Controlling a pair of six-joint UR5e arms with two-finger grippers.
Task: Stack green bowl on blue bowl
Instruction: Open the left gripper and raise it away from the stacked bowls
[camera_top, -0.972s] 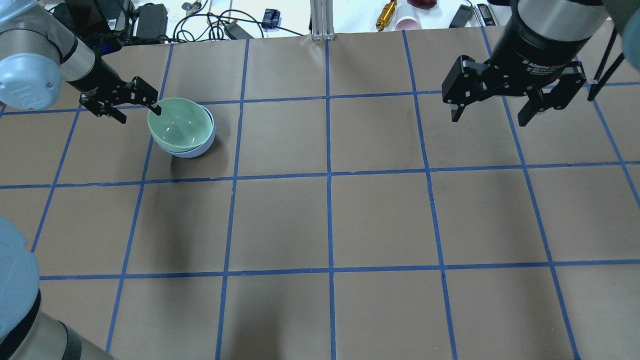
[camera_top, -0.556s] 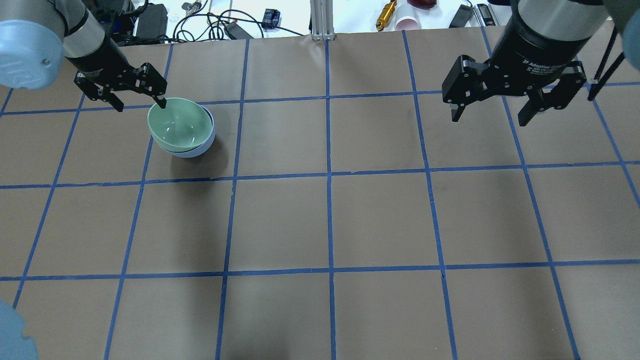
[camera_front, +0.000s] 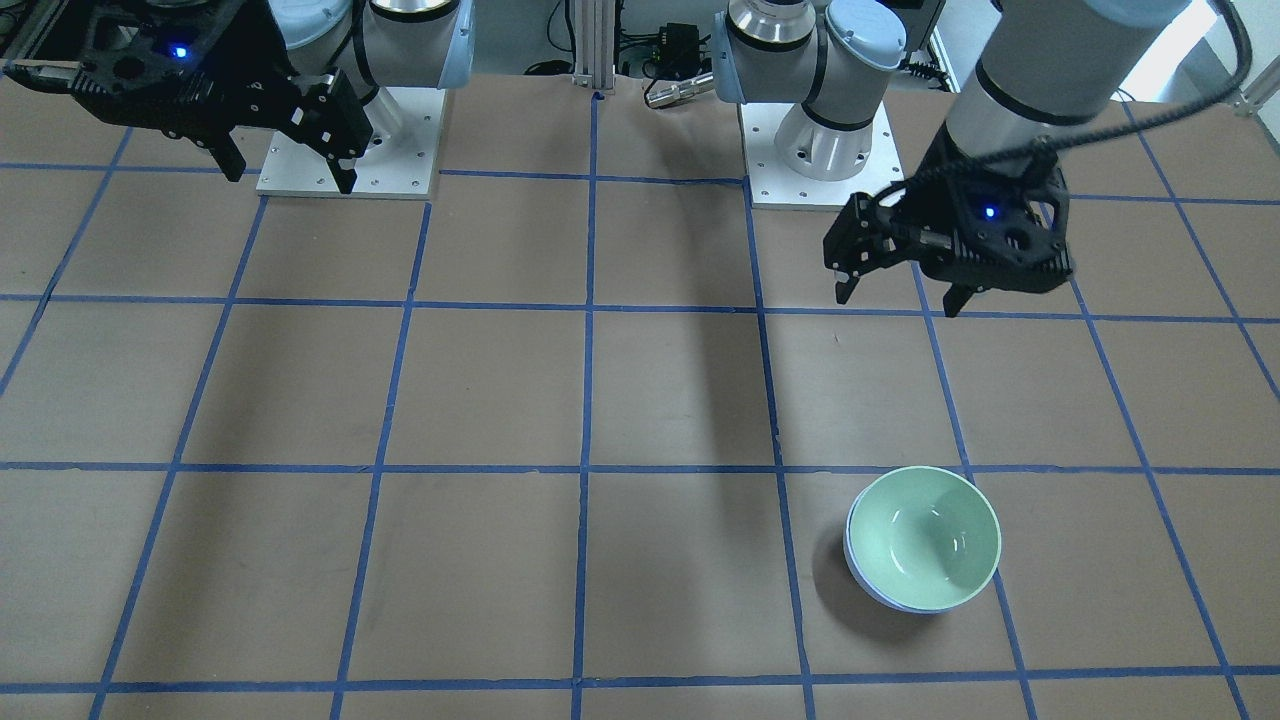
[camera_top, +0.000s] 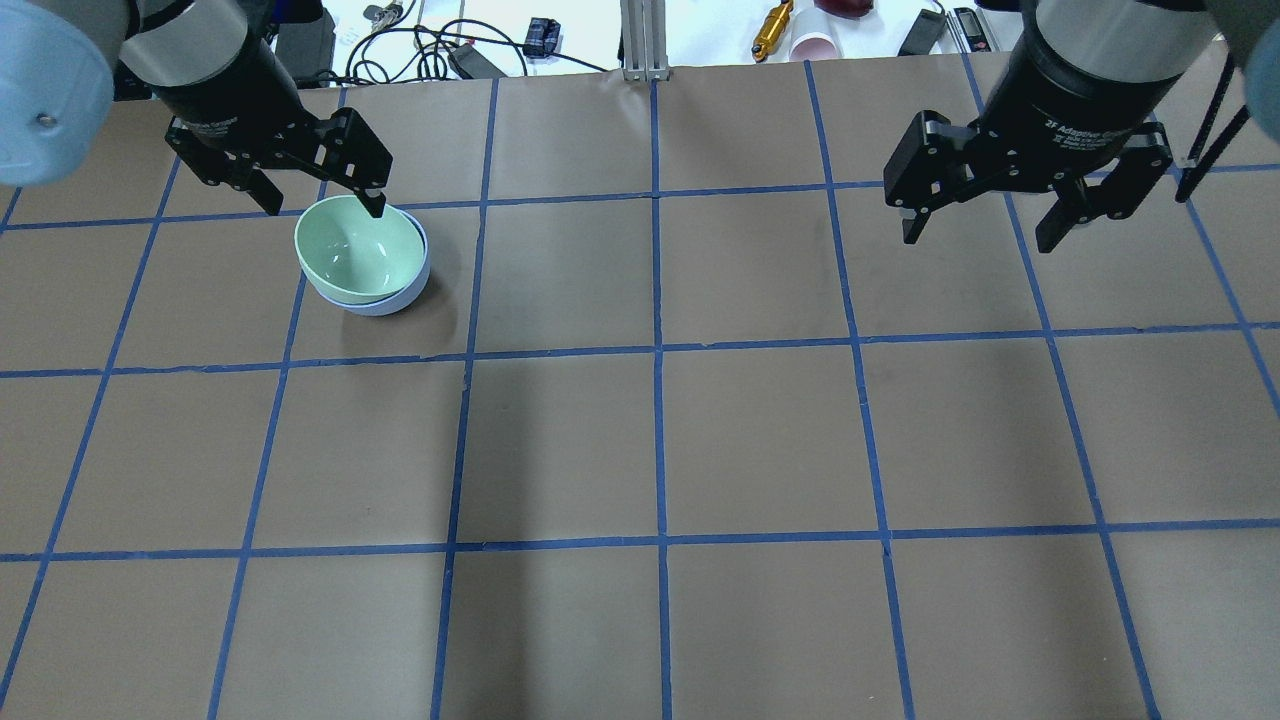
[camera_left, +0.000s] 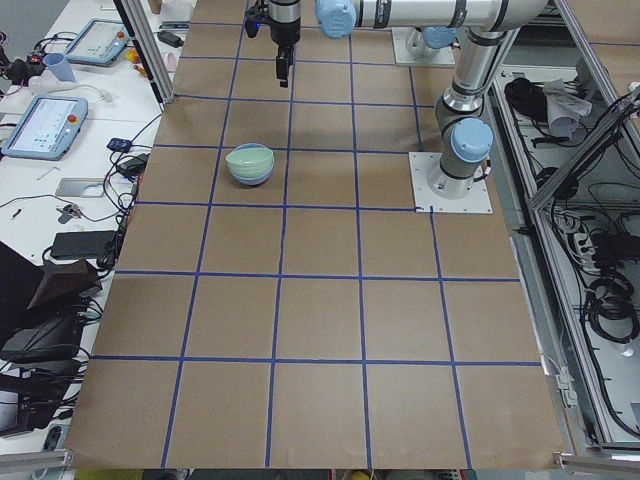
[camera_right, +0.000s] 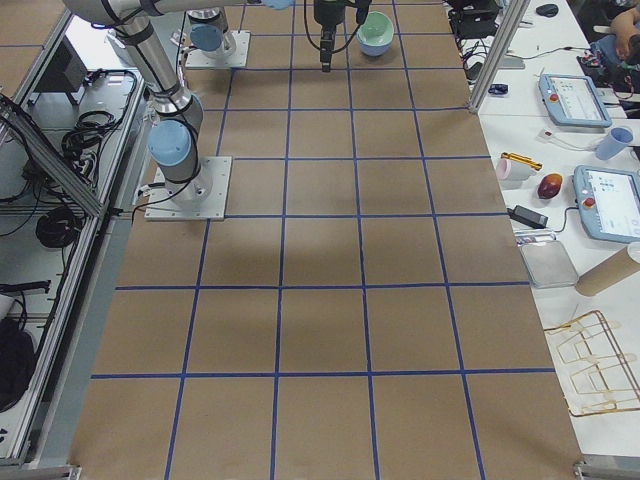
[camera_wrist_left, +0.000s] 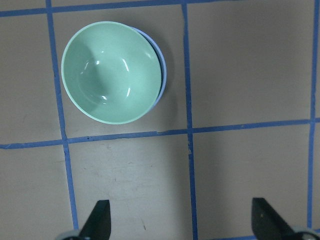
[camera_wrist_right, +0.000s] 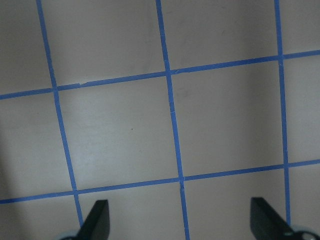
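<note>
Several blue tape lines (camera_top: 657, 400) cross the brown worktop (camera_top: 760, 440) nearest the robot, ruling it into big squares. Moving out along the robot's left side, we reach the stack: the green bowl (camera_top: 355, 250) sits upright inside the blue bowl (camera_top: 400, 300), and the pair rests in one taped square. It's nested a touch off-centre, so the blue bowl peeks out as a thin crescent along one side while the green one covers the rest. The left wrist camera looks straight down on it and shows the glossy green inside catching small highlights. Up above, the left end effector (camera_top: 322, 205) hangs raised off the worktop with its two fingers spread wide and nothing between them. From overhead one fingertip lines up with the far rim of the green bowl, but the front-facing view shows it well clear and touching neither bowl. Across on the other side, well apart from the stack, the right end effector (camera_top: 977, 240) hovers at about the same depth, fingers just as widely parted and holding nothing, only taped worktop beneath it in its wrist view. Past the far edge stands an aluminium post (camera_top: 645, 40), with a tangle of cables (camera_top: 420, 45), a yellow tool (camera_top: 772, 28) and a pink cup (camera_top: 815, 45) on the white bench beyond.
</note>
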